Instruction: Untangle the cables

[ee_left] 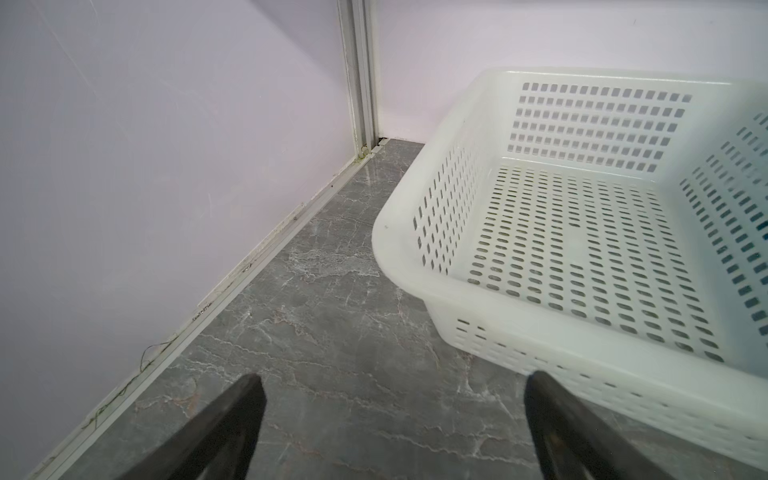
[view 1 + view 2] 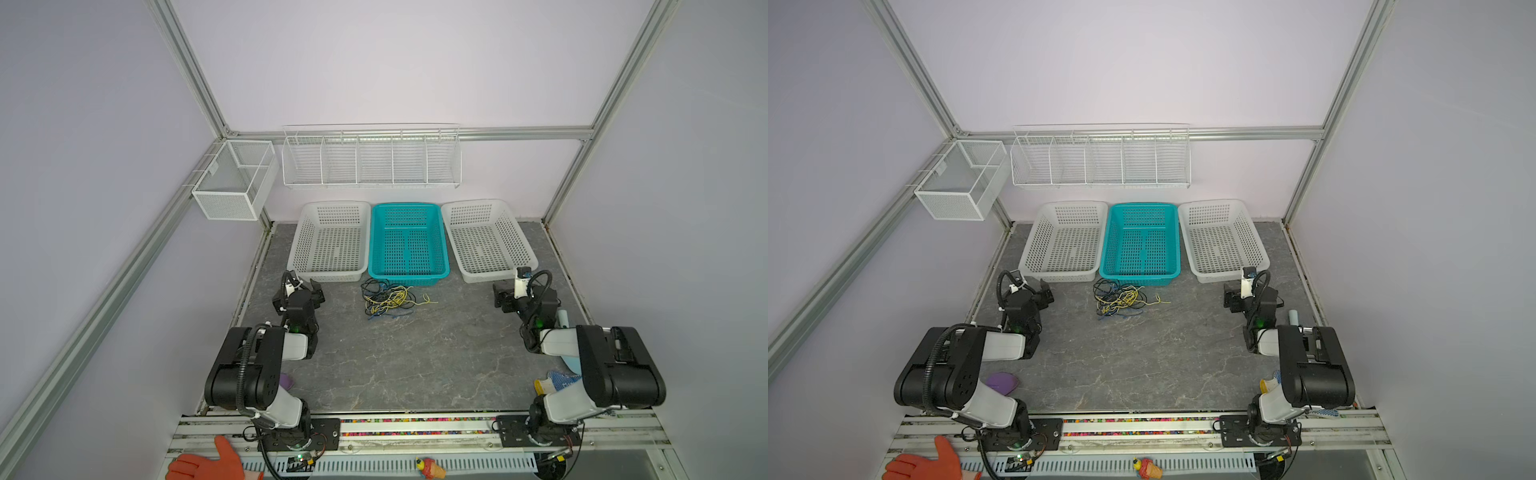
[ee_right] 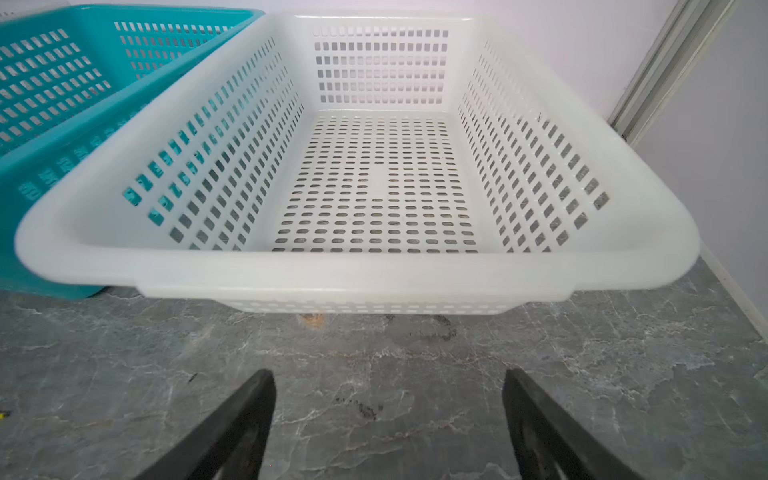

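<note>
Logging the table (image 2: 415, 365), we found the cables (image 2: 390, 300), yellow, black and blue, tangled in one heap between the left pincer (image 1: 390, 382) and the right pincer (image 3: 388, 376), well apart from both, just beside the teal basket (image 2: 409, 275). Both pincers stood spread and empty, facing the left white basket (image 1: 415, 232) and right white basket (image 3: 374, 274) respectively.

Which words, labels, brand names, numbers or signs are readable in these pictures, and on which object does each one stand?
No text can be read in any view.
Small tag on the white mesh box: too small to tell whether it bears writing.
Left white basket, teal basket, right white basket: no print or mark shows.
</note>
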